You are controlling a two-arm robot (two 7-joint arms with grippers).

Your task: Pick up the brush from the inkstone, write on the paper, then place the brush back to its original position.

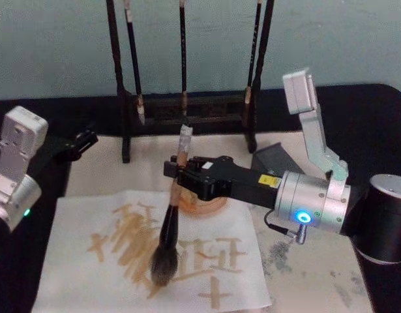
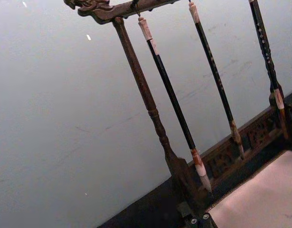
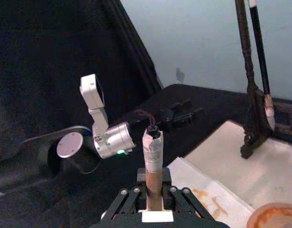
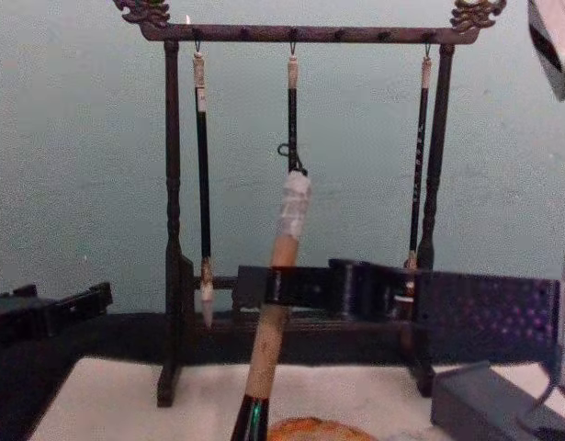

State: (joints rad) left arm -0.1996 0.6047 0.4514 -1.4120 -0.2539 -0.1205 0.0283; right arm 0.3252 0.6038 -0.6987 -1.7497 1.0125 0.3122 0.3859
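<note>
My right gripper (image 1: 178, 173) is shut on the tan handle of the brush (image 1: 173, 212), reaching in from the right. The brush stands nearly upright, slightly tilted. Its bushy grey-brown head (image 1: 163, 264) is down on the paper (image 1: 76, 235), among tan strokes. The right wrist view looks down the handle to the whitish end cap (image 3: 152, 145), held between the fingers (image 3: 123, 195). The chest view shows the brush (image 4: 280, 241) in that gripper (image 4: 284, 286). The inkstone (image 1: 210, 207), a round orange-brown dish, sits just behind the gripper. My left gripper (image 1: 83, 140) is parked open at the far left, off the paper.
A dark wooden brush rack (image 1: 187, 107) with three thin hanging brushes (image 4: 203, 184) stands at the back of the beige mat (image 1: 109, 163). A dark grey box (image 1: 278, 156) lies right of the inkstone. Black tablecloth surrounds the mat.
</note>
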